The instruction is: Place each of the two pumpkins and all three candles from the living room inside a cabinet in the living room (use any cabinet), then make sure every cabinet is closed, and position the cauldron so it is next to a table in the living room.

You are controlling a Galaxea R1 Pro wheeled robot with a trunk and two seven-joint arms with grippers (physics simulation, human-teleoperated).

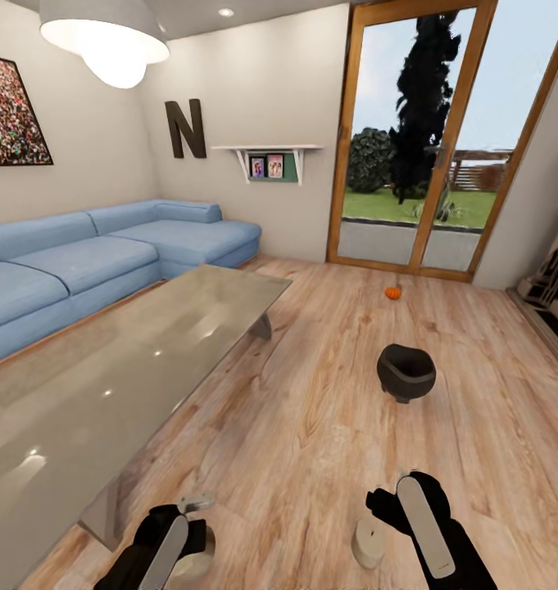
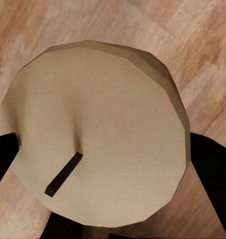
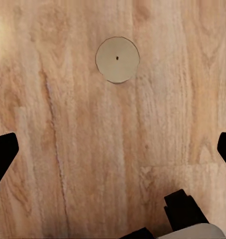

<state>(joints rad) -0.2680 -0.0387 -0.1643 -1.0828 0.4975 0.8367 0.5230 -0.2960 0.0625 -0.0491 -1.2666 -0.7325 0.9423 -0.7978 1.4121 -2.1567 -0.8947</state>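
Down at the robot's feet, two black claws hang over a wood floor [image 1: 328, 426] with long pale-brown boards. Left claw [image 1: 198, 537] has a fat beige candle [image 2: 93, 129] between its fingers, which sit at the candle's sides; the candle has a smooth round top and a thin dark wick. I cannot tell how tight the grip is. Right claw [image 3: 113, 149] is spread wide with nothing in it, above a second candle [image 3: 117, 59] that stands apart on the floor, small and round from above.

Biggest thing in the room is the blue sofa [image 1: 90, 262], soft and L-shaped, against the cream wall. Next is a long table [image 1: 106, 385] with a shiny glass top, just in front of the sofa. Tall glass doors [image 1: 426, 139] with wood frames show grass and a dark tree outside.

On the open floor, the round black cauldron [image 1: 406, 371] sits well away from the table. Farther off, near the doors, sits a tiny orange pumpkin [image 1: 392, 292].
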